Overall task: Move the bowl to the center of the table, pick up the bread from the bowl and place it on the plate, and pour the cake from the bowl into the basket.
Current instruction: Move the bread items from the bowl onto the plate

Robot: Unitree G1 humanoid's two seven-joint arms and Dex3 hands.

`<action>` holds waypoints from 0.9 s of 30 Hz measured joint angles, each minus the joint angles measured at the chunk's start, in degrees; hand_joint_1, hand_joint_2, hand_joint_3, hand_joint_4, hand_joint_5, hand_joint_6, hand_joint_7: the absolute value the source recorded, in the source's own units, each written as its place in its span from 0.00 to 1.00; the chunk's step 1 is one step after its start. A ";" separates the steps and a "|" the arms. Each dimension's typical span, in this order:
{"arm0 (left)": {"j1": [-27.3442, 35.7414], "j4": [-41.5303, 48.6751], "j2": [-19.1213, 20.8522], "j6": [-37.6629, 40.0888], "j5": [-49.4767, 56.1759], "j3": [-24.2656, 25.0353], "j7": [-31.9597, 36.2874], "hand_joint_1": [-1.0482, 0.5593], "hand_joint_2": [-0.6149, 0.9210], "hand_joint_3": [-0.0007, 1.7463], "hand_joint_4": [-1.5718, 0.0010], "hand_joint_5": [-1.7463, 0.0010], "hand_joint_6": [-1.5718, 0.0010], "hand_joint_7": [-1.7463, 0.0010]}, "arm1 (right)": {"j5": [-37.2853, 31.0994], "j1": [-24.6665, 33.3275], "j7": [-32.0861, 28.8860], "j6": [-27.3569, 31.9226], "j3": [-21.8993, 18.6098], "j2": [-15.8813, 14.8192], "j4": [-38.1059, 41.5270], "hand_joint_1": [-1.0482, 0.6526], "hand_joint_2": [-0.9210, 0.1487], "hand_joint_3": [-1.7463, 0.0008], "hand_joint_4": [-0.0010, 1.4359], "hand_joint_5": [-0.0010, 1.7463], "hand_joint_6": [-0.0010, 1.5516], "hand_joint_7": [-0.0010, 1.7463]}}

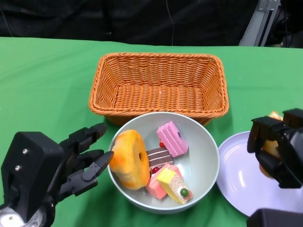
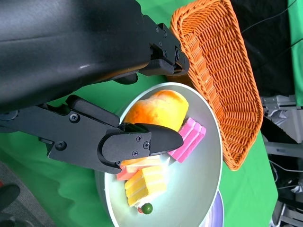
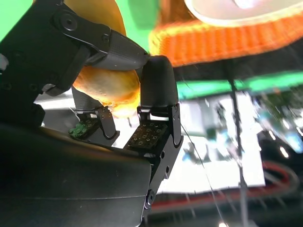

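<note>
The pale bowl sits mid-table just in front of the wicker basket. In it a round orange bread leans on the left wall, beside a pink cake, a chocolate slice and a yellow-and-pink cake. My left hand is at the bowl's left rim with fingers spread, one fingertip touching near the bread. My right hand hovers over the lavender plate and grips a golden bread, which peeks out between its fingers.
The basket is empty and stands right behind the bowl. Green cloth covers the table, with open room at far left and right of the basket. The plate touches the bowl's right side. Dark equipment stands beyond the table's far edge.
</note>
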 measured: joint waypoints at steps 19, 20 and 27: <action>0.10 -0.62 0.00 0.63 -0.09 0.06 -0.11 0.30 1.00 0.27 1.00 0.63 0.82 1.00 | -1.47 -9.90 18.85 11.86 5.23 -2.42 11.01 0.42 0.04 0.89 0.41 0.38 0.41 0.10; 0.12 -0.75 -0.01 0.63 -0.09 0.04 -0.11 0.30 1.00 0.27 1.00 0.63 0.82 1.00 | -1.57 -10.55 21.73 13.24 5.59 -2.74 10.79 0.39 0.01 0.93 0.39 0.22 0.36 0.04; 0.22 -1.31 0.00 0.63 0.00 -0.12 -0.11 0.30 1.00 0.28 0.99 0.62 0.83 1.00 | -3.50 -13.52 38.73 19.66 8.35 -6.85 6.00 0.18 0.00 0.87 0.19 0.02 0.18 0.00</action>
